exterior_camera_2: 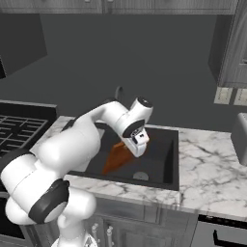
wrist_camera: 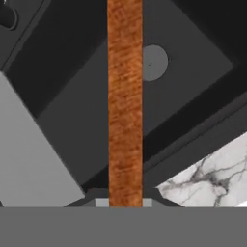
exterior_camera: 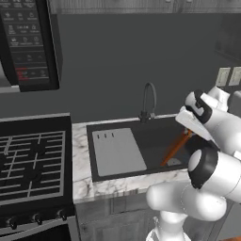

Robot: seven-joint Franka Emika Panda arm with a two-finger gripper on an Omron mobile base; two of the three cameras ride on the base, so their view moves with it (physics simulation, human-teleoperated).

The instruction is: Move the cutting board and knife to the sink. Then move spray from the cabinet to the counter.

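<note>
Reaching down over sink point(exterior_camera: 141, 123) | gripper point(exterior_camera_2: 136, 148) clamping tilted cutting board point(exterior_camera_2: 116, 158)

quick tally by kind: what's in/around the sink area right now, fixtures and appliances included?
Cutting board: 1, tilted inside the sink, shut in the gripper
Sink: 1
Faucet: 1
Stove: 1
Microwave: 1
Counter: 1
Total: 6
</note>
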